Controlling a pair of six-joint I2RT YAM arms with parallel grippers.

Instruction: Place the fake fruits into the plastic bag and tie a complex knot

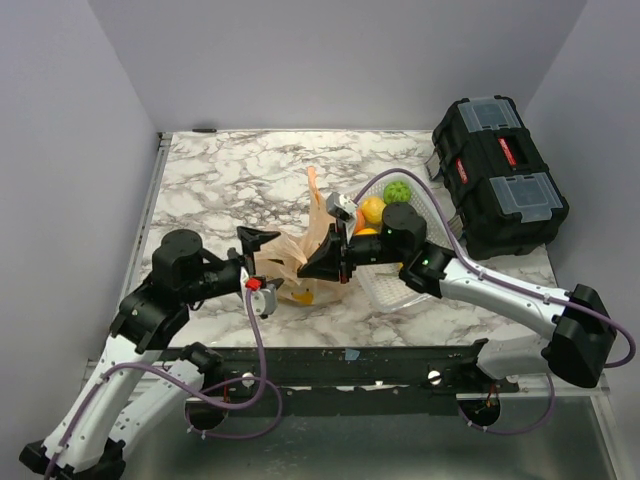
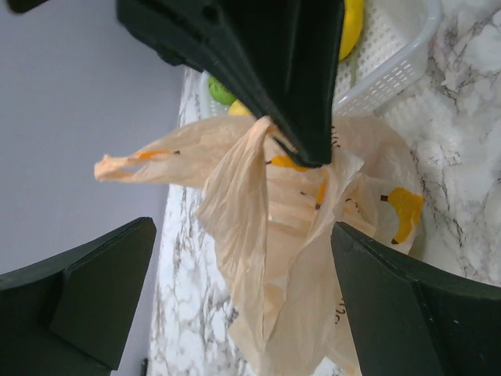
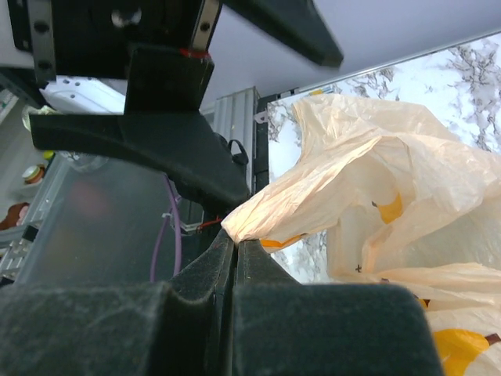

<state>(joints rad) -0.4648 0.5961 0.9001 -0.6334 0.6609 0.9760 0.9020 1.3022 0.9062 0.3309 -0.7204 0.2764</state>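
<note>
– Firstly, state the jaw condition on each arm.
– Right gripper [image 3: 235, 240]: jaws clenched flat together on a bunched fold of the plastic bag [image 3: 376, 172]; the film emerges right at the fingertips. Left gripper [image 2: 243, 305]: jaws released and spread wide, with the bag's film hanging between them. The finger [image 2: 86, 298] at the left of that view stands apart from the film. Contact at the other finger cannot be determined.
– Where does the bag sit?
– On the marble table [image 1: 220, 180], near centre, between the two grippers and just beside the white lattice basket [image 1: 388, 290]. One handle strip [image 1: 313, 190] stands upward from it.
– Is the knot visible?
– Cannot tell. The right gripper covers the gathered neck in the left wrist view, and the overhead view is too small there.
– Contents?
– Unclear. Yellow shapes [image 2: 403, 211] show on the film; they are print, not fruit. A green fruit [image 1: 397, 190] and an orange fruit [image 1: 373, 208] lie in the basket, partly hidden behind the right arm.
– Other items?
– A black toolbox [image 1: 500, 175] sits at the table's far right corner.
</note>
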